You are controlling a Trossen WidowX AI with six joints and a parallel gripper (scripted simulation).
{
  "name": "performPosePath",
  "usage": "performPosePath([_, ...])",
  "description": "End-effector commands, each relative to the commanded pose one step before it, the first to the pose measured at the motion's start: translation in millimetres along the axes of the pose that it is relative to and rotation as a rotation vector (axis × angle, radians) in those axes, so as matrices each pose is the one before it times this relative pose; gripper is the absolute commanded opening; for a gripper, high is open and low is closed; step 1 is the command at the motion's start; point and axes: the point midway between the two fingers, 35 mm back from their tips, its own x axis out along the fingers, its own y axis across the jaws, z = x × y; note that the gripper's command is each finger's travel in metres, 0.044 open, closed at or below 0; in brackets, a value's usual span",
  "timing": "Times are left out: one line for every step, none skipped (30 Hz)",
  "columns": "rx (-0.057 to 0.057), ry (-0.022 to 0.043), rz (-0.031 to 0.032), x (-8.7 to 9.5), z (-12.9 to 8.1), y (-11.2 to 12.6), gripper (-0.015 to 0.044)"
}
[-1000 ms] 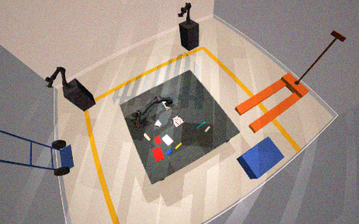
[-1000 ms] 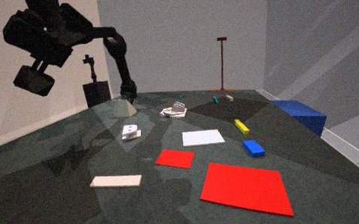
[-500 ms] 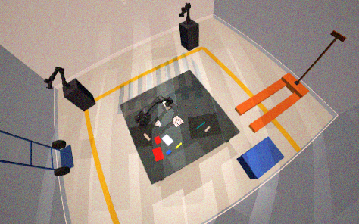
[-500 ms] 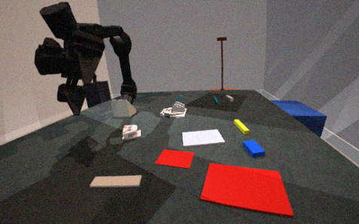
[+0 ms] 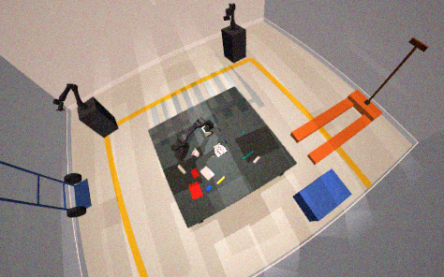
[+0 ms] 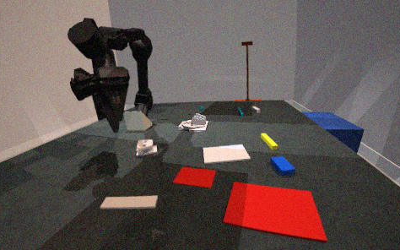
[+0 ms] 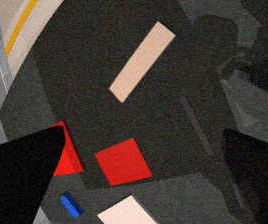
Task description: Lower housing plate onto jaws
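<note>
A small pale stepped piece (image 5: 195, 153) (image 6: 145, 147) stands on the dark table, its upper part over a white base. The upper part seems to be the housing plate. Whether it sits level and closed is too small to tell, and the jaws, pins and stubs cannot be made out. My gripper (image 5: 182, 152) (image 6: 108, 123) (image 7: 144, 136) is open and empty, pointing down above the table. In the exterior view it is to the left of the pale piece and higher, apart from it. The wrist view does not show the piece.
A white patterned pile (image 5: 219, 150) (image 6: 195, 122) stands beyond the pale piece. A pale block (image 6: 136, 121) is near the arm's base. A beige strip (image 6: 130, 202) (image 7: 141, 62), red squares, a white plate (image 6: 226, 154), a blue block (image 6: 283, 165) and a yellow bar (image 6: 269, 141) lie on the table.
</note>
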Motion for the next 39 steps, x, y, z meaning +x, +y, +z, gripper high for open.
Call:
performPosePath([0.0704,0.00716,-0.08342,0.78,-12.16,-18.96,0.044])
performPosePath([0.0188,0.00195,-0.02232,0.2,-3.15,-4.94,0.044])
performPosePath([0.0187,0.00158,-0.0224,0.21,-3.07,-5.02,0.044])
performPosePath([0.0186,0.0012,-0.02247,0.22,-2.97,-5.09,0.044])
performPosePath([0.0185,0.00083,-0.02253,0.24,-2.88,-5.16,0.044])
performPosePath([0.0184,0.00046,-0.02259,0.25,-2.79,-5.23,0.044])
performPosePath([0.0183,0.00008,-0.02264,0.27,-2.7,-5.3,0.044])
performPosePath([0.0183,-0.00029,-0.02269,0.28,-2.6,-5.36,0.044])
performPosePath([0.0182,-0.00067,-0.02272,0.3,-2.5,-5.42,0.044])
performPosePath([0.0181,-0.00104,-0.02272,0.31,-2.4,-5.47,0.044])
performPosePath([0.018,-0.00142,-0.0228,0.33,-2.31,-5.54,0.044])
performPosePath([0.0179,-0.0018,-0.02281,0.35,-2.2,-5.59,0.044])
performPosePath([0.0178,-0.00218,-0.02282,0.37,-2.1,-5.64,0.044])
performPosePath([0.0178,-0.00256,-0.02282,0.39,-2.0,-5.69,0.044])
performPosePath([0.0177,-0.00293,-0.02281,0.41,-1.89,-5.74,0.044])
performPosePath([0.0176,-0.00331,-0.0228,0.43,-1.79,-5.78,0.044])
performPosePath([0.0175,-0.00369,-0.02277,0.45,-1.69,-5.81,0.044])
performPosePath([0.0175,-0.00406,-0.02275,0.47,-1.58,-5.85,0.044])
performPosePath([0.0173,-0.00443,-0.02266,0.49,-1.47,-5.87,0.044])
performPosePath([0.0139,-0.00383,-0.0182,0.42,-1.1,-4.74,0.044])
performPosePath([0.0083,-0.00241,-0.01091,0.27,-0.62,-2.86,0.044])
performPosePath([0.0028,-0.00082,-0.00363,0.09,-0.2,-0.95,0.044])
performPosePath([0.0,0.0,0.0,0.0,0.0,0.0,0.044])
performPosePath([0.0,0.0,0.0,0.0,0.0,0.0,0.044])
performPosePath([0.0,0.0,0.0,0.0,0.0,0.0,0.044])
performPosePath([0.0,0.0,0.0,0.0,0.0,0.0,0.044])
performPosePath([0.0,0.00004,-0.00002,1.63,-0.01,0.0,0.044])
performPosePath([-0.0001,0.00014,-0.00007,4.9,-0.02,-0.06,0.044])
performPosePath([-0.0001,0.00024,-0.00017,8.14,-0.02,-0.3,0.044])
performPosePath([-0.0002,0.00034,-0.0003,10.51,0.02,-0.77,0.044])
performPosePath([-0.0001,0.00028,-0.00029,8.03,0.05,-0.87,0.044])
performPosePath([-0.0001,0.00017,-0.0002,4.79,0.05,-0.64,0.044])
performPosePath([0.0,0.00006,-0.00007,1.59,0.02,-0.23,0.044])
performPosePath([0.0,0.0,0.0,0.0,0.0,0.0,0.044])
performPosePath([0.0,0.0,0.0,0.0,0.0,0.0,0.044])
performPosePath([0.0,0.0,0.0,0.0,0.0,0.0,0.044])
performPosePath([0.0,0.0,0.0,0.0,0.0,0.0,0.044])
performPosePath([0.0,0.0,0.0,0.0,0.0,0.0,0.044])
performPosePath([0.0,0.0,0.0,0.0,0.0,0.0,0.044])
